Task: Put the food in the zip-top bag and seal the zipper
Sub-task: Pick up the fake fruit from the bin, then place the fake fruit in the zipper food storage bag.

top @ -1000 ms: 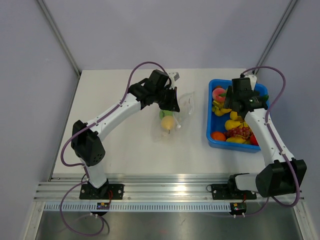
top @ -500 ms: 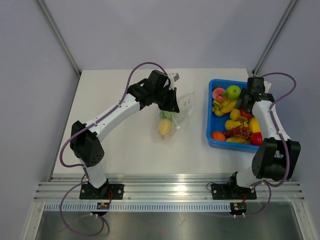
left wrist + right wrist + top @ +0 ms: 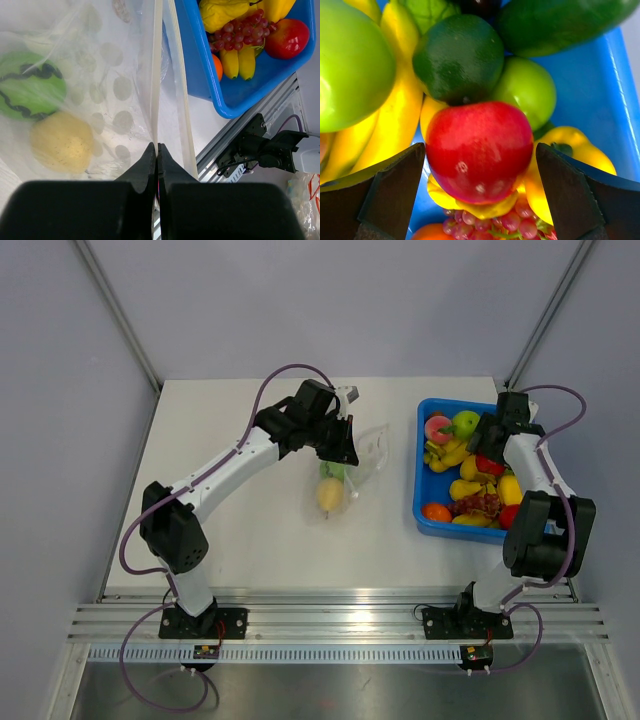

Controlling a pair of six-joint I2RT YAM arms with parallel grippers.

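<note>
Left claw [image 3: 156,148] pinched closed; right claw [image 3: 480,147] spread wide, apparently pointing down.

Left arm [image 3: 235,461] and right arm [image 3: 535,480]: white link shells, black joint housings, black bases. A purple cable [image 3: 291,366] runs along each arm, looping free behind the jaws. Left gripper [image 3: 157,146] fingers [image 3: 145,170]: matte black, tapering to thin tips. Right gripper [image 3: 480,150] fingers [image 3: 385,195]: matte black, blunt, wedge-shaped.
</note>
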